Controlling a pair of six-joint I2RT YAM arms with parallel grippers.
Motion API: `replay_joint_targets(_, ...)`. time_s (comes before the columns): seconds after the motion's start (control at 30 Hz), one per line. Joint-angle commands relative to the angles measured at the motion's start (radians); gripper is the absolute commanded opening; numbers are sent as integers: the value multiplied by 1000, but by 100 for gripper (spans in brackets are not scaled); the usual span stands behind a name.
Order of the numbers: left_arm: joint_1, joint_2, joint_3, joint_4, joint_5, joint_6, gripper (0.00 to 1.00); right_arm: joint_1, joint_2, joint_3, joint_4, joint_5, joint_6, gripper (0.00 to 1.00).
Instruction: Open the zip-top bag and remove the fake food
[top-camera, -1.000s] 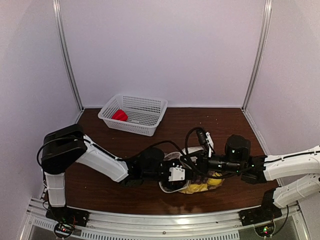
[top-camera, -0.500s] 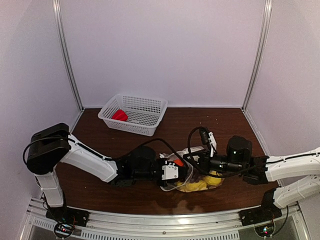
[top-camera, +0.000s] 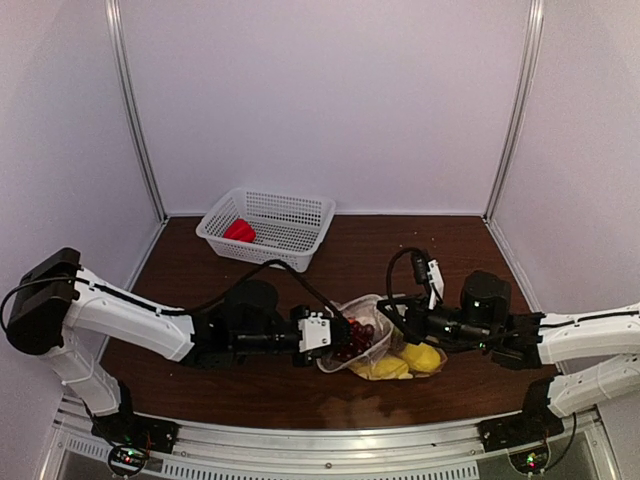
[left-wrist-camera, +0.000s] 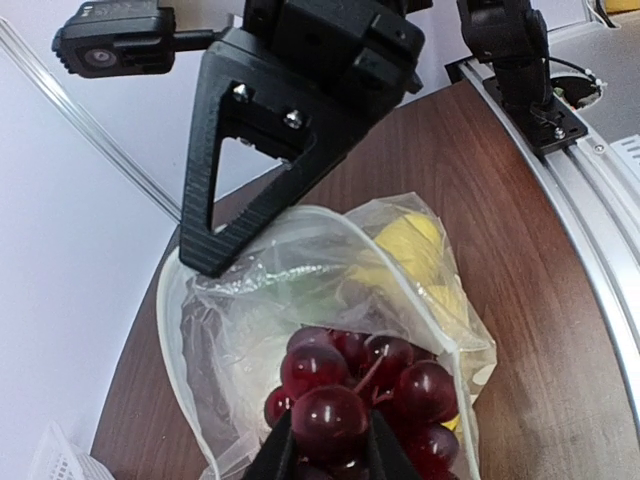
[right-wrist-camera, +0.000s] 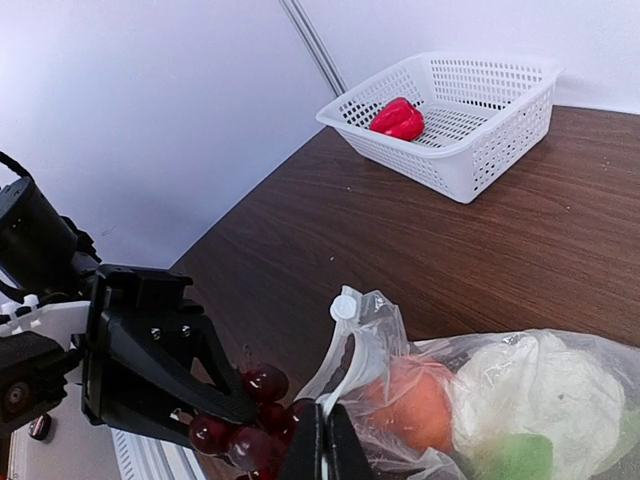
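Note:
The clear zip-top bag (top-camera: 372, 340) lies open on the brown table, mouth to the left. My left gripper (top-camera: 338, 338) is shut on the dark purple grape bunch (left-wrist-camera: 365, 392) at the bag's mouth; the bunch also shows in the top view (top-camera: 353, 338) and the right wrist view (right-wrist-camera: 240, 420). My right gripper (right-wrist-camera: 325, 445) is shut on the bag's rim (right-wrist-camera: 350, 365), holding it up; in the top view it sits at the bag's right side (top-camera: 392, 322). Inside the bag lie an orange piece (right-wrist-camera: 415, 400), a white lumpy piece (right-wrist-camera: 535, 385) and yellow pieces (top-camera: 405, 360).
A white lattice basket (top-camera: 268, 228) stands at the back left with a red piece (top-camera: 239, 231) in it; it also shows in the right wrist view (right-wrist-camera: 455, 110). The metal rail of the table's near edge (left-wrist-camera: 590, 190) runs close to the bag.
My left gripper has drawn back to the left, pulling the grape bunch out to the bag's mouth. The right gripper stays on the bag's rim, shifted slightly right.

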Motion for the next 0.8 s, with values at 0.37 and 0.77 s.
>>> replay_joint_targets(0.37, 1, -173, 23, -15, 1, -104, 6, -23, -22, -50, 5, 54, 20, 0)
replay_joint_targets(0.77, 98, -281, 146, -84, 73, -259, 0, -26, -18, -61, 22, 57, 29, 0)
